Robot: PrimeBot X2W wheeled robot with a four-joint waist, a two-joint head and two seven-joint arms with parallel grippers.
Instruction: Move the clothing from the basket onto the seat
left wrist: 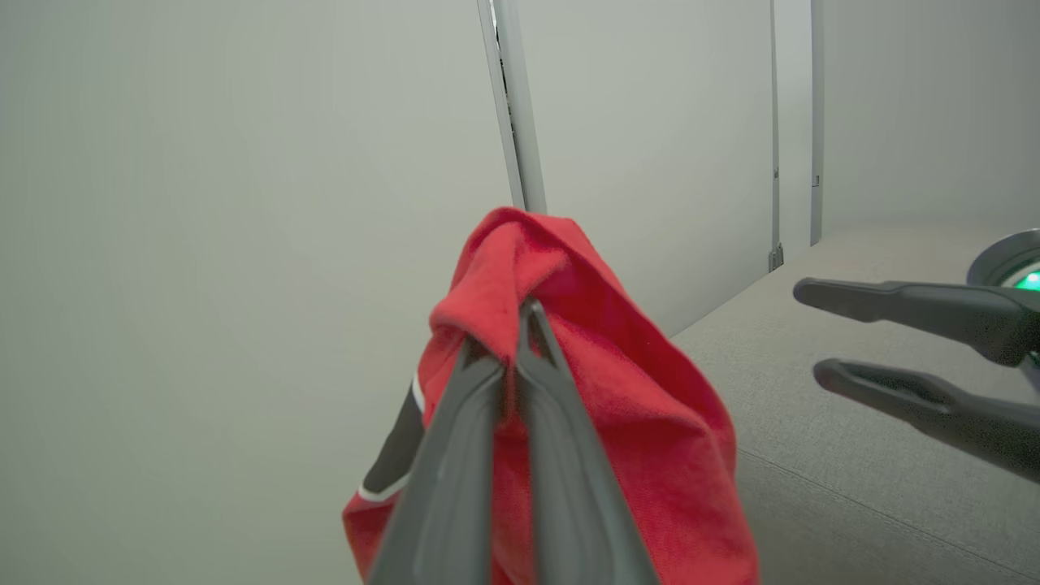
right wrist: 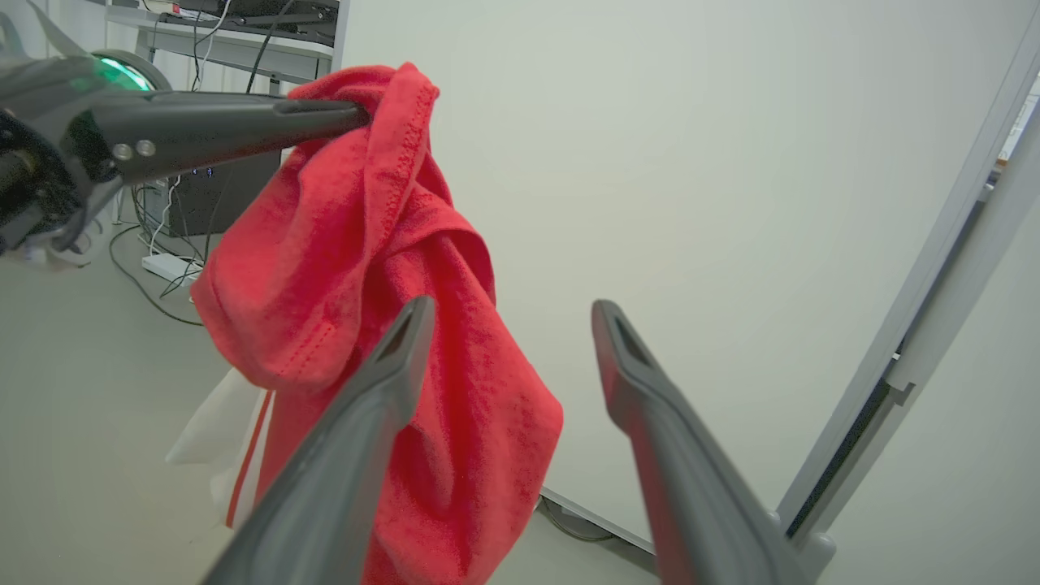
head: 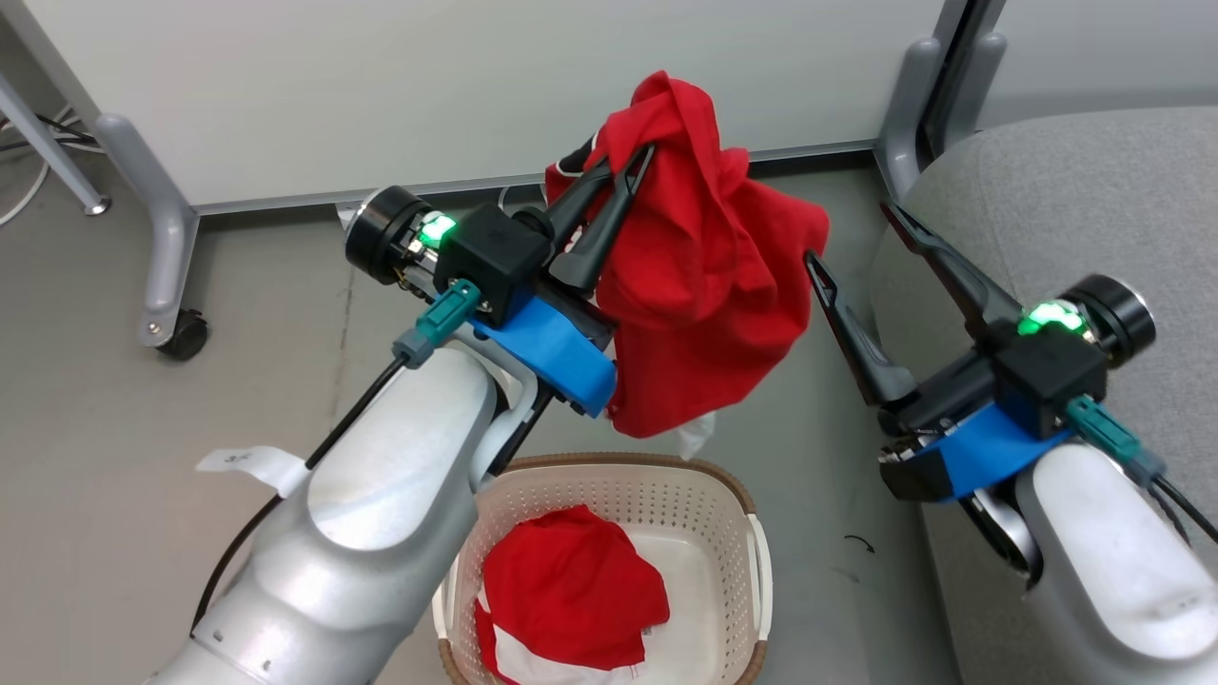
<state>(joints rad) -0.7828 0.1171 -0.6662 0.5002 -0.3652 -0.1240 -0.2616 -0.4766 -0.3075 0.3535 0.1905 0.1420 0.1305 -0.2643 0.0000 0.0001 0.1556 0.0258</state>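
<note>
My left gripper is shut on a red garment, which hangs bunched in the air above the basket. The left wrist view has the same garment pinched between the closed fingers. A second red garment with white bands lies inside the basket. My right gripper is open and empty, just right of the hanging cloth, in front of the grey seat. From the right wrist, the open gripper frames the hanging garment, and the left gripper's fingers clamp its top.
A pale wheeled partition panel stands behind, with a caster leg at left and another post beside the seat. Cables and a desk show in the right wrist view. Grey floor surrounds the basket.
</note>
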